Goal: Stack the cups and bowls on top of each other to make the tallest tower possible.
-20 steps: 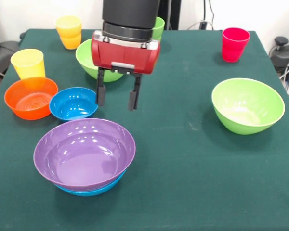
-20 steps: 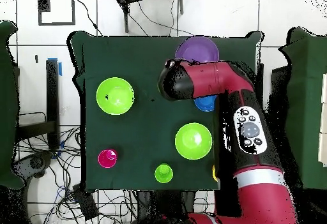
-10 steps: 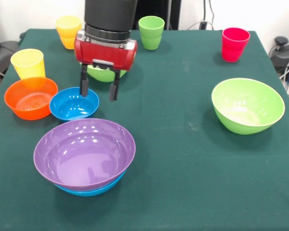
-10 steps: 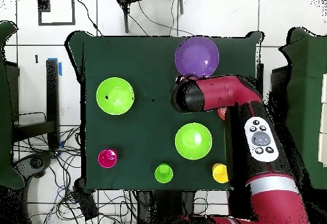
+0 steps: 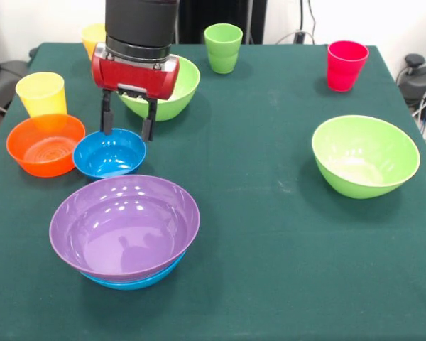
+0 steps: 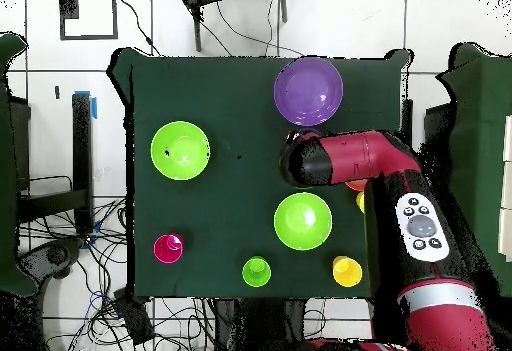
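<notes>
A robotics laboratory. A red and black arm (image 6: 400,187) on a pedestal worked at a table (image 5: 270,234) covered with dark green cloth. The floor (image 6: 60,97) was of pale tiles, with loose cables (image 6: 70,257) trailing across it beside the table. More cables (image 5: 305,28) hung against the white wall behind the table, and dark equipment (image 5: 415,74) stood at one side. Plastic bowls and cups served as test objects.

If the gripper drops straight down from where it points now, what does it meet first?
Most likely the small blue bowl: the open gripper hangs fingers-down just over its far rim. Depth is uncertain, so one finger could land outside that rim, on the table.
</notes>
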Controlling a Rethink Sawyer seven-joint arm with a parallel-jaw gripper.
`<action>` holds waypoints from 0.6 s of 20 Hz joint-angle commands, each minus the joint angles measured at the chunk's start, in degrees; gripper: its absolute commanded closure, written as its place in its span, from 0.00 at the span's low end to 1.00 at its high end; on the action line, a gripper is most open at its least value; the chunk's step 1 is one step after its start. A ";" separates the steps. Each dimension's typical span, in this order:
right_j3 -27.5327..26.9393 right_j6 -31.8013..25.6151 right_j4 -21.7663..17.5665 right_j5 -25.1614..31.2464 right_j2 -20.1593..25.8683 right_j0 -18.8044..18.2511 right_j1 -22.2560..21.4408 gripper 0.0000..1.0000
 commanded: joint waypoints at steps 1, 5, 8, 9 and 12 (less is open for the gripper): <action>0.98 -8.51 -6.37 -0.78 1.55 0.80 5.33 0.00; 0.43 -7.84 -7.06 -1.72 1.91 0.66 6.65 0.00; 0.51 -7.47 -7.51 -2.38 2.08 0.54 7.29 0.00; 0.54 -7.48 -7.63 -2.53 2.13 0.46 7.39 0.00; -0.08 -8.28 -7.93 -2.41 2.55 0.08 8.17 0.00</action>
